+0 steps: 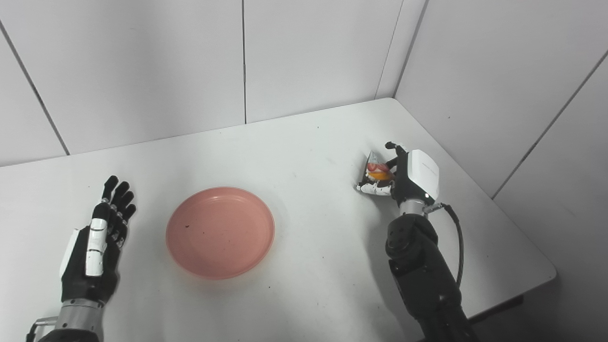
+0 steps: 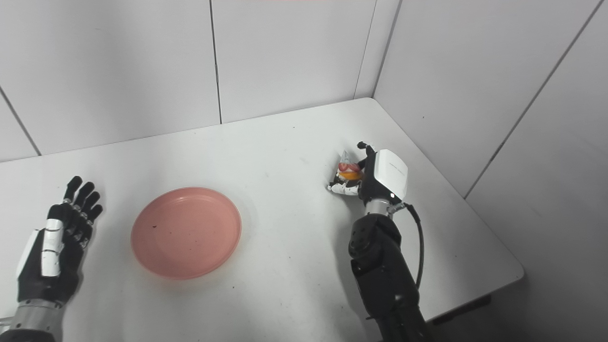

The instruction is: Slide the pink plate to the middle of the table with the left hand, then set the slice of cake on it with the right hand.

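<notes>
Your white table [image 1: 304,142] carries the pink plate [image 1: 220,232] near its middle, nothing on it. Toward the right edge, your right robot hand [image 1: 403,178] grasps the slice of cake [image 1: 376,172]. Near the left edge, your left robot hand [image 1: 97,242] rests released, fingers spread. Both views agree.

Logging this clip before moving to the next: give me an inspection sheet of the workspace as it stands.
Surface: white table, a few dark specks.
Job's things: pink plate near the table's middle, empty; slice of cake at the right, within the right hand's fingers.
Clutter: nothing seen.
Hands: left hand open, apart from the plate; right hand closed around the cake.
Cables: black cable along the right forearm.
Surroundings: pale panelled walls close behind and at right.
</notes>
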You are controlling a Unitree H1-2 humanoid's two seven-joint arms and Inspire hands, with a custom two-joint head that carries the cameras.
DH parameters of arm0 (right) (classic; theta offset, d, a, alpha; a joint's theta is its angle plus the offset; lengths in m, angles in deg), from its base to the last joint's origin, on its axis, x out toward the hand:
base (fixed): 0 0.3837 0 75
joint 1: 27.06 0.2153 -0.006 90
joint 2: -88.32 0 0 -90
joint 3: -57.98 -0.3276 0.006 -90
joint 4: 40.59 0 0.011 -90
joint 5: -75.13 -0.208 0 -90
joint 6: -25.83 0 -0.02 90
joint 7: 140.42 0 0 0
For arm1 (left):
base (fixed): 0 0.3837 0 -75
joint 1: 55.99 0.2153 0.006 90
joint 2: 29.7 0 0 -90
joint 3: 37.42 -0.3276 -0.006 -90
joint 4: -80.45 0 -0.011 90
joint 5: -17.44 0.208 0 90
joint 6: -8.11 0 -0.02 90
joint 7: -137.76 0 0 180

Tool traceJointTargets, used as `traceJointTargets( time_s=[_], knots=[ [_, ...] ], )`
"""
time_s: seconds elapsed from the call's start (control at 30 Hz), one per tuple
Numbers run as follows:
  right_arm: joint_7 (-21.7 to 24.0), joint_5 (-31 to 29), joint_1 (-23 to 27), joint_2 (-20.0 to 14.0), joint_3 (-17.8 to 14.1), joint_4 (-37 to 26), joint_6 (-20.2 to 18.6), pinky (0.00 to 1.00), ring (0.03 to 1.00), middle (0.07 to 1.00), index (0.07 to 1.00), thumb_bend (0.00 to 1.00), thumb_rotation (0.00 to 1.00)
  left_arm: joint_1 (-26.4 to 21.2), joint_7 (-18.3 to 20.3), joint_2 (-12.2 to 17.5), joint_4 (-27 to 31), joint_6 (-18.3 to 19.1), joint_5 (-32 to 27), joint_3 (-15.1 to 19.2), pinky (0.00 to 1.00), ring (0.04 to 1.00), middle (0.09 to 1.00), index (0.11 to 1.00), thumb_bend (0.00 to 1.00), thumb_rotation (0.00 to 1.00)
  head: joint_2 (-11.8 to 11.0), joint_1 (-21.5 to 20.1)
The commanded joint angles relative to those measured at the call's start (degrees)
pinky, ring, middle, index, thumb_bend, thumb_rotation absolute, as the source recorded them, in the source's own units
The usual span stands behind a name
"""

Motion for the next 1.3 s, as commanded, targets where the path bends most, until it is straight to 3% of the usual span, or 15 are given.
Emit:
traceJointTargets(
  time_s=[0.0,0.1,0.23,0.33,0.37,0.57,0.67,0.8,1.03,1.17,1.27],
  knots=[
    [-1.8,-0.7,0.5,-1.8,0.1,-1.6,2.2,0.38,0.42,0.546,0.705,0.51,0.0,3.7,0.9,0.8,-1.7,-0.4,0.0,0.0,1.0,1.0,1.0,1.0,0.6,0.98,0.1,0.1],
    [-1.6,-0.7,0.2,-2.5,0.9,-1.8,1.9,0.42,0.427,0.539,0.684,0.52,0.0,3.8,1.1,0.9,-1.5,-0.1,-0.3,-0.1,1.0,1.0,1.0,1.0,0.61,0.97,0.1,0.1],
    [-2.1,-1.4,0.4,-2.5,0.9,-1.8,1.7,0.35,0.411,0.532,0.665,0.52,0.0,3.9,0.5,0.5,-1.1,0.4,0.1,-0.1,1.0,1.0,1.0,1.0,0.61,0.97,0.1,0.5],
    [-4.3,-3.6,0.6,-2.1,-0.2,-0.9,4.4,0.27,0.407,0.515,0.637,0.52,0.0,4.1,0.2,0.4,-0.6,0.5,0.6,-0.3,1.0,1.0,1.0,1.0,0.62,0.97,0.2,1.0],
    [-4.9,-4.7,0.6,-2.1,-0.5,-1.0,5.9,0.27,0.398,0.503,0.565,0.52,0.0,4.2,0.2,0.3,-0.3,0.7,0.7,-0.5,1.0,1.0,1.0,1.0,0.62,0.97,0.2,1.8],
    [-5.3,-9.6,0.3,-1.8,-1.1,-5.5,9.7,0.33,0.388,0.485,0.549,0.51,0.0,5.5,-1.4,-0.8,3.6,1.8,3.6,-2.0,1.0,1.0,1.0,1.0,0.62,1.0,1.5,7.9],
    [-0.1,-16.7,-0.4,-2.1,-1.8,-10.0,10.6,0.35,0.395,0.507,0.532,0.51,0.0,6.1,-2.6,-2.0,6.0,3.1,5.2,-3.2,0.99,1.0,1.0,1.0,0.62,1.0,2.2,13.0],
    [6.7,-23.6,-1.3,-2.5,-0.4,-14.8,11.3,0.36,0.395,0.498,0.539,0.5,0.0,6.4,-3.8,-3.7,8.1,5.4,6.3,-4.4,1.0,1.0,1.0,1.0,0.61,0.98,2.9,17.6],
    [11.4,-25.9,-2.3,-1.7,4.7,-18.7,14.8,0.35,0.396,0.497,0.534,0.5,0.0,6.1,-6.8,-6.3,8.7,6.3,9.7,-5.7,1.0,1.0,1.0,1.0,0.63,0.98,3.7,21.9],
    [13.9,-26.3,-3.0,-1.0,6.8,-21.3,12.5,0.35,0.404,0.5,0.525,0.51,0.0,6.0,-8.3,-7.6,8.4,6.1,11.4,-6.3,1.0,1.0,1.0,1.0,0.64,0.99,3.8,24.1],
    [15.6,-25.6,-3.5,-0.7,8.9,-22.9,12.7,0.34,0.397,0.501,0.53,0.5,0.0,5.9,-8.9,-8.4,8.4,6.3,12.1,-6.8,1.0,1.0,1.0,1.0,0.65,0.99,3.8,25.5]
  ],
)
